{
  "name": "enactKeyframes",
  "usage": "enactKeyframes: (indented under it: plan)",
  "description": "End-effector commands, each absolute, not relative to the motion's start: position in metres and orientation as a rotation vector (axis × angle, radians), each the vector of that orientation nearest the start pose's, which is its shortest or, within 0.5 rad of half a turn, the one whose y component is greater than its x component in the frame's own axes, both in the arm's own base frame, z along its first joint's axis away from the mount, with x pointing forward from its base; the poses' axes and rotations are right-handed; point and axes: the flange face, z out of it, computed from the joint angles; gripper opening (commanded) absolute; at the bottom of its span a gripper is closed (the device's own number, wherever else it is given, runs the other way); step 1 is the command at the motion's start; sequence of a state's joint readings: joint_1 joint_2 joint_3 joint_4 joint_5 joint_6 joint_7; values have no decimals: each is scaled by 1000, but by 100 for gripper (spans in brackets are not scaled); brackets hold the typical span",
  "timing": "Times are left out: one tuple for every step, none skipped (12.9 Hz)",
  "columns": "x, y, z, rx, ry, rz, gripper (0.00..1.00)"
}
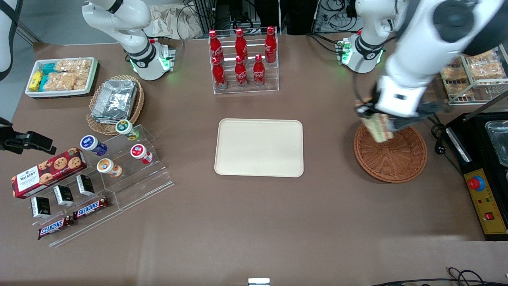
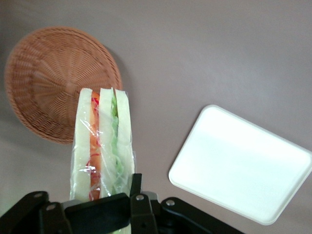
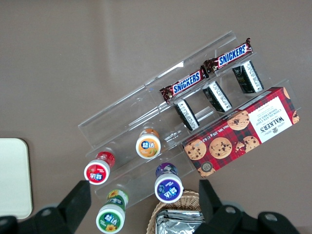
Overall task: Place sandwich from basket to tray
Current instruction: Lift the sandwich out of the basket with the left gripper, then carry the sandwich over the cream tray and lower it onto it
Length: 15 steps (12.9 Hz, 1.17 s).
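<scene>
The hand (image 1: 380, 119) is closed on the sandwich (image 1: 380, 126), its two dark fingers (image 2: 100, 210) pressed against the wedge's opposite bread faces near one end. In the left wrist view the rest of the wrapped wedge sticks out past the fingertips, showing white bread with red, orange and green filling under clear film.

The sandwich is lifted clear of the basket (image 1: 391, 154); nothing but the hand touches it. In the front view the hand hangs above the basket's rim, at the edge farther from the front camera, and the wicker bowl below it holds nothing. The wrist view shows the same: the basket (image 2: 53, 80) lies on the brown counter (image 1: 254, 222) under the sandwich's free end (image 2: 100, 136), with a gap of air between them.

The tray (image 1: 260, 147) lies flat on the counter well apart from the hand, toward the parked arm's end of the counter. Its cream surface is bare. In the wrist view the tray (image 2: 243, 165) lies off to one side of the held sandwich, not touching it or the basket.
</scene>
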<state>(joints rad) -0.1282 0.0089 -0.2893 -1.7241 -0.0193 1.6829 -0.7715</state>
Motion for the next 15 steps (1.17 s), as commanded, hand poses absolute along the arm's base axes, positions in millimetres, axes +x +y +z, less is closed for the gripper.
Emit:
enactKeyframes:
  plan:
    - [517, -278, 534, -3109, -389, 142, 0]
    - [516, -296, 521, -3124, -344, 152, 0]
    - [514, -317, 509, -3143, -290, 143, 0]
    - [515, -328, 497, -3157, -262, 154, 0]
    - [515, -341, 482, -3160, -223, 162, 0]
    - [511, -362, 467, -3174, -167, 151, 0]
    - [516, -373, 443, -3186, -144, 159, 0]
    - [521, -380, 423, -3180, -113, 137, 0]
    - [517, -395, 404, -3166, -80, 134, 0]
    - [518, -401, 385, -3157, -55, 122, 0]
    - [521, -406, 364, -3161, -44, 121, 0]
    - [521, -415, 345, -3167, -15, 113, 0]
    - [519, -422, 328, -3164, 8, 108, 0]
    - [516, -429, 316, -3158, 10, 99, 0]
    - [516, -432, 303, -3153, 20, 84, 0]
